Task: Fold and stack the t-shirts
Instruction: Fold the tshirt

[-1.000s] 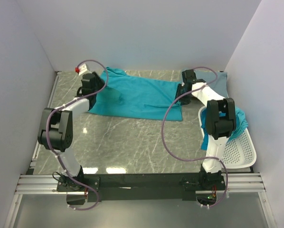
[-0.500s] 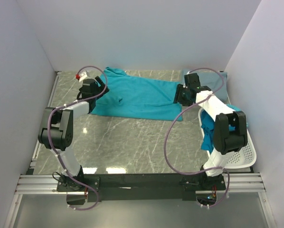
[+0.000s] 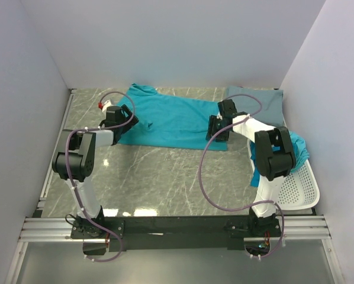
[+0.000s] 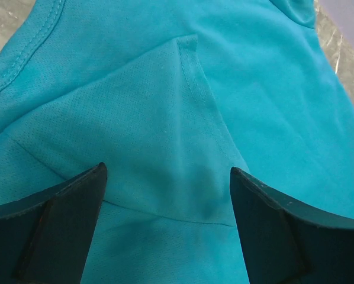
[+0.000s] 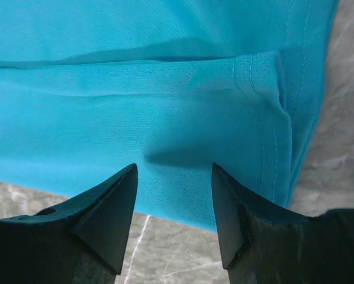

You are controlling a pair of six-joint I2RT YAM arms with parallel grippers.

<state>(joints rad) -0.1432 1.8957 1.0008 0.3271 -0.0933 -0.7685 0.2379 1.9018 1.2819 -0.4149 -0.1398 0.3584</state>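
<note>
**Grey-veined table, one teal shirt spread flat, both tools open over it**

Pale walls close in a grey marbled table (image 3: 165, 177) on three sides. A teal t-shirt (image 3: 171, 118) lies spread across the far middle of the table, its collar end toward the far left and its bottom hem toward the right.

The left tool (image 3: 131, 122) is at the shirt's left edge. In the left wrist view its jaws stand wide apart with nothing between them. Beneath the gap lies a flap of the shirt turned over onto the body, with a stitched hem running along one side of it.

The right tool (image 3: 214, 129) is at the shirt's near right corner. In the right wrist view its jaws are parted about halfway and hold nothing. They hang over the stitched hem, close to where the cloth ends and the bare table shows. A shallow crease runs across the shirt beyond them.

A folded grey-blue t-shirt (image 3: 266, 100) lies in the far right corner, close beside the teal one. Along the right side stands a white perforated basket (image 3: 301, 192). Bunched teal shirts (image 3: 299, 151) are heaped at its far end, and one hangs over its left rim, behind the right arm.
</note>
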